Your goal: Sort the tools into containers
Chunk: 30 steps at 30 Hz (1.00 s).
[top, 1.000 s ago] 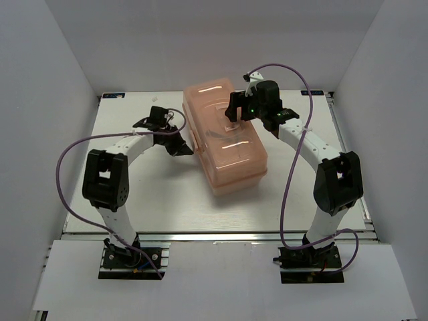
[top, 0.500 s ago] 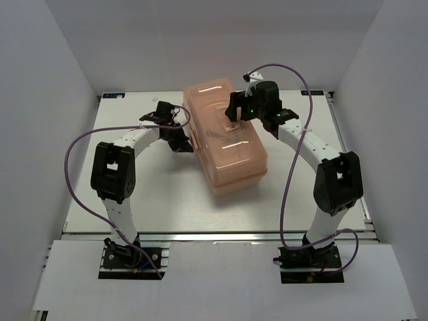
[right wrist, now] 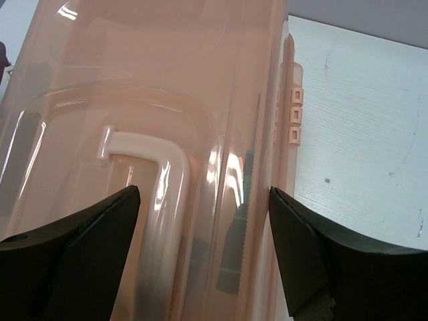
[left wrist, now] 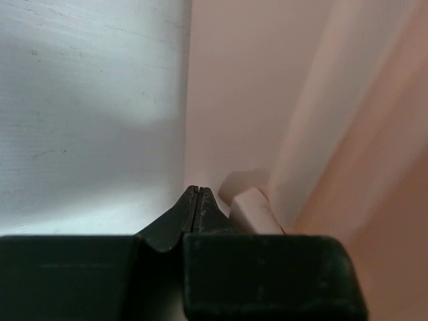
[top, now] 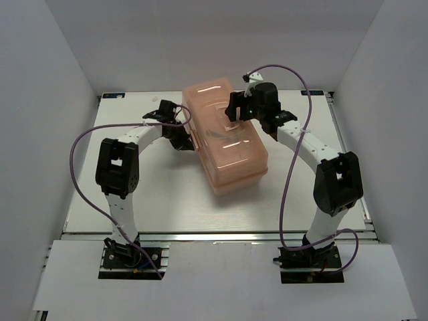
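Note:
The salmon-pink translucent toolbox (top: 226, 137) stands closed in the middle of the table. My left gripper (top: 185, 139) is shut and empty, its tips against the box's left side beside a pale latch (left wrist: 254, 208). My right gripper (top: 235, 115) is open above the lid, its jaws either side of the lid's right part next to the lid handle (right wrist: 160, 200). A dark green screwdriver handle (right wrist: 234, 261) shows blurred through the lid. The wrench and the other screwdrivers are hidden.
The white table (top: 134, 194) is walled by white panels at left, right and back. Purple cables loop from both arms. The box's hinge knuckles (right wrist: 293, 114) run along its right edge.
My left gripper has moved only a little, still beside the box's left side. The right arm has barely moved.

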Available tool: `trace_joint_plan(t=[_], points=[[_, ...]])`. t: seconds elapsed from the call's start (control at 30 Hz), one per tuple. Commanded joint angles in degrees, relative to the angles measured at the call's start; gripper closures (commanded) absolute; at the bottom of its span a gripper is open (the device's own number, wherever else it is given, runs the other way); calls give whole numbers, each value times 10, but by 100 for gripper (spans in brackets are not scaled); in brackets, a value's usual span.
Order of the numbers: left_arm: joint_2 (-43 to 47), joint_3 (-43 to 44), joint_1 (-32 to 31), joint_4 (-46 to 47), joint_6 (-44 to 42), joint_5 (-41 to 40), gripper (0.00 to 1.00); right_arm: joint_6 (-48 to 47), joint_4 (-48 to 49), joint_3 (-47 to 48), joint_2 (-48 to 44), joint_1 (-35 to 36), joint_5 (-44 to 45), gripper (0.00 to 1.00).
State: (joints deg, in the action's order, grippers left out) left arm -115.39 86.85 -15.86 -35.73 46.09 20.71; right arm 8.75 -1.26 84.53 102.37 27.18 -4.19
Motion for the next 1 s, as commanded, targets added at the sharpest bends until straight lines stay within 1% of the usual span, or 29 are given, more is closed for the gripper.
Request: trace_joint_plan(t=[0.0, 0.1, 0.17, 0.2, 0.23, 0.27, 0.33, 0.37, 0.47, 0.53, 0.57, 0.6, 0.63, 0.7, 0.73, 0.8, 0.87, 0.93, 0.97], points=[[12, 53, -30, 63, 32, 57, 100, -31, -91, -22, 33, 53, -65, 18], [35, 52, -9, 30, 9, 35, 100, -57, -100, 7, 56, 53, -71, 18], [80, 18, 24, 20, -6, 23, 100, -67, -106, 39, 73, 53, -74, 21], [99, 1, 40, 17, -10, 21, 97, -79, -109, 49, 91, 53, -75, 22], [138, -29, 55, 12, -16, 19, 88, -84, -111, 61, 100, 53, -77, 24], [157, -41, 86, -5, -33, 9, 83, -85, -113, 73, 112, 53, -79, 24], [191, -67, 116, -26, -52, -3, 73, -111, -125, 114, 143, 54, -83, 24], [223, -74, 140, -47, -72, -12, 67, -116, -129, 129, 153, 55, -89, 24], [269, -100, 158, -78, -98, -27, 61, -131, -155, 194, 196, 57, -114, 24], [316, -118, 158, -80, -101, -36, 61, -137, -172, 250, 230, 64, -128, 24], [336, -147, 158, -70, -98, -32, 61, -139, -177, 272, 243, 67, -135, 24], [378, -163, 158, -60, -95, -26, 61, -141, -181, 294, 269, 77, -137, 24], [401, -180, 158, -48, -91, -19, 61, -142, -185, 339, 282, 81, -137, 24], [443, -228, 158, -13, -80, -9, 61, -140, -195, 387, 323, 95, -141, 24], [479, -242, 158, -2, -77, 1, 60, -139, -196, 427, 335, 101, -142, 24], [510, -279, 158, 28, -68, 13, 57, -132, -191, 457, 362, 113, -149, 24], [544, -298, 158, 54, -61, 31, 56, -122, -170, 471, 367, 124, -144, 19], [568, -320, 158, 75, -55, 45, 54, -111, -141, 471, 353, 125, -130, 11], [574, -324, 158, 79, -54, 48, 53, -111, -134, 472, 345, 125, -124, 11]])
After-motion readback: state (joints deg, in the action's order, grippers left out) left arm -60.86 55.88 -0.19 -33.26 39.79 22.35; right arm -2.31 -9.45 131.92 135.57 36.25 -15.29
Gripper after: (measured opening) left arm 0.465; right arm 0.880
